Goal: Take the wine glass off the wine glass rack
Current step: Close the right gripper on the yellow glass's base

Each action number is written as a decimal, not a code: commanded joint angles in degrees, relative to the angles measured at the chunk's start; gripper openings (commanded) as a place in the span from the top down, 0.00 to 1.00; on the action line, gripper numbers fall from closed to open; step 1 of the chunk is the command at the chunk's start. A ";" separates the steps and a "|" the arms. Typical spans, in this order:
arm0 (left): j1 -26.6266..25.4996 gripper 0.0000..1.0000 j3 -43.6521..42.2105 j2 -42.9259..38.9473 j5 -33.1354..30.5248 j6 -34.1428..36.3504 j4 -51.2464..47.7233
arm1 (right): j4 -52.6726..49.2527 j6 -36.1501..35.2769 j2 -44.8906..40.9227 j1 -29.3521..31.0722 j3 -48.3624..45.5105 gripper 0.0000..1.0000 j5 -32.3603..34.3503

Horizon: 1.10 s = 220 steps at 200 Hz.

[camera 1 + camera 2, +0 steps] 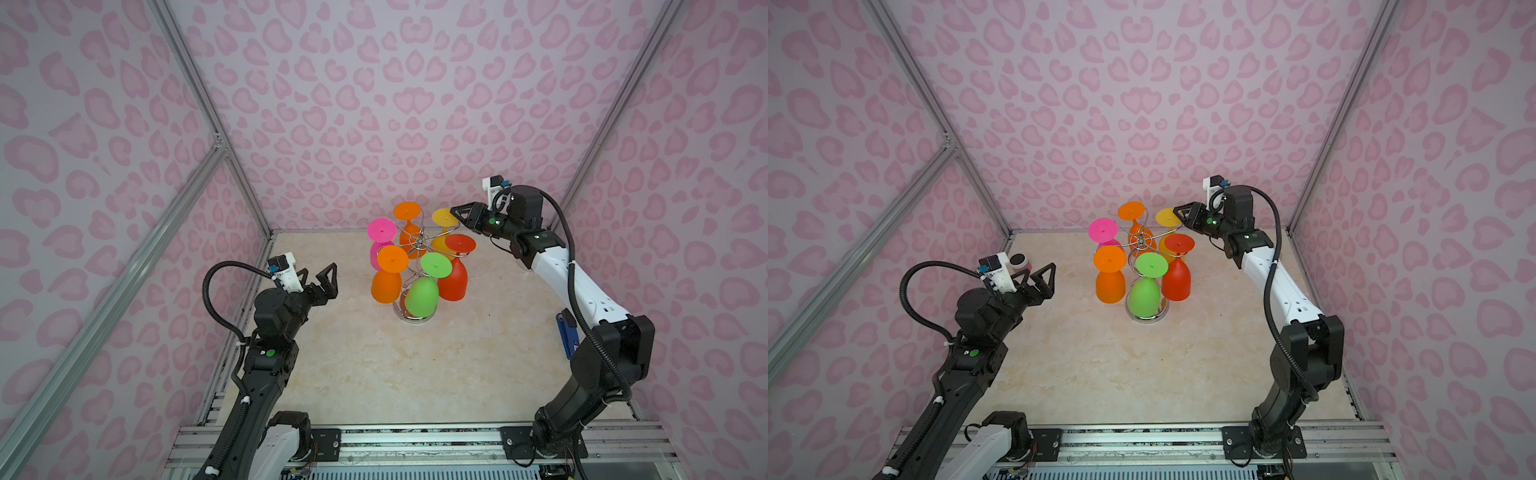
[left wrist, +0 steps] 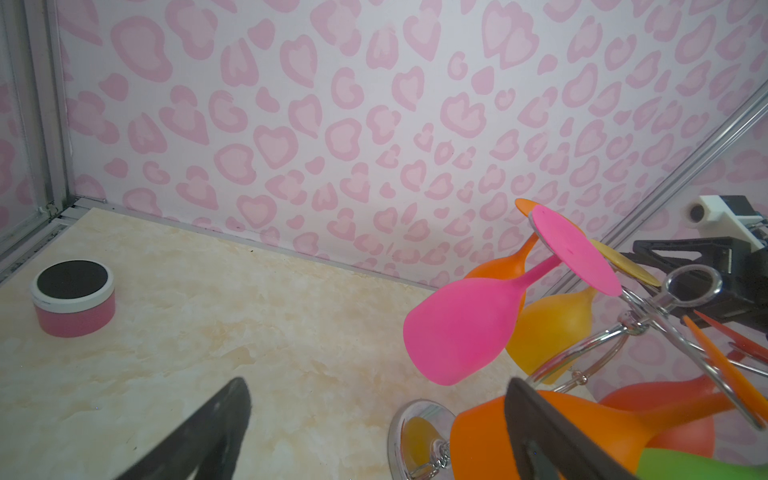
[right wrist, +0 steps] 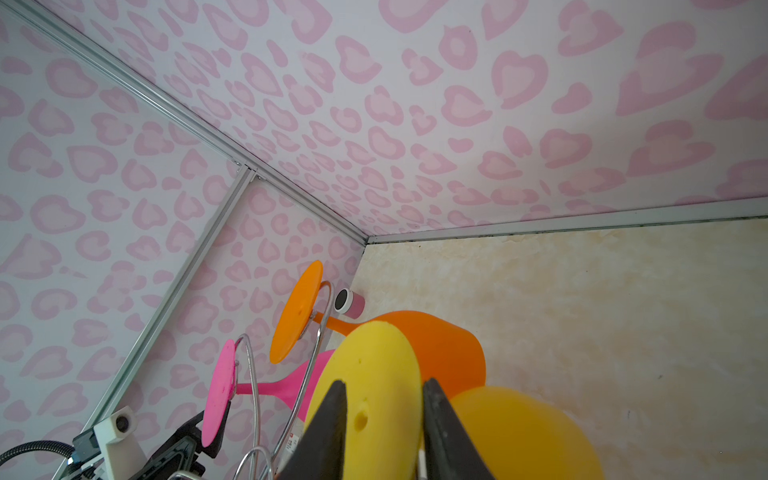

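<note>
The marbled counter point(image 1: 374, 374) carries the wine glass rack point(image 1: 420, 240) toward its back middle, six coloured glasses hanging bowl-down from the hook arms. The yellow wine glass point(image 1: 442, 218) hangs on the rack's far right side and seems to be the one chosen. The right gripper point(image 1: 457, 214) is level with its foot. In the right wrist view the fingers point(image 3: 328, 432) stand a small way apart to either side of the yellow foot point(image 3: 365, 374), and whether they already press on it I cannot tell. The left gripper point(image 1: 318, 276) hovers wide open and empty, well apart from the rack. The step looks like securing the foot. The grip should sit square across the disc and be firm before any pull. The glass should then probably travel outward along its hook, away from the hub and held level, so the stem clears the wire without tipping the rack. The red glass point(image 1: 453, 282) hangs just beside, so a slow draw seems wise. The rack's stem is mostly behind bowls, and its base point(image 1: 415, 318) shows only as a sliver under the green glass point(image 1: 422, 295). The open end of the yellow glass's hook cannot be made out. The right arm half covers a blue object point(image 1: 567, 336) at the counter's edge. A small pink tin point(image 2: 72, 303) sits in the rear left corner.
</note>
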 commanded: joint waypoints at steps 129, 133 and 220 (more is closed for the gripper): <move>0.01 0.03 0.27 1.00 -0.84 0.80 0.39 | 2.76 5.07 -0.02 -1.56 -1.18 0.91 -5.80; 0.01 0.03 0.29 1.02 -0.79 0.77 0.42 | 3.71 5.85 -0.04 -1.73 -1.47 0.92 -6.19; 0.01 0.03 0.30 1.32 -1.02 0.88 0.27 | 18.31 18.51 0.17 -3.94 -4.51 1.00 -11.54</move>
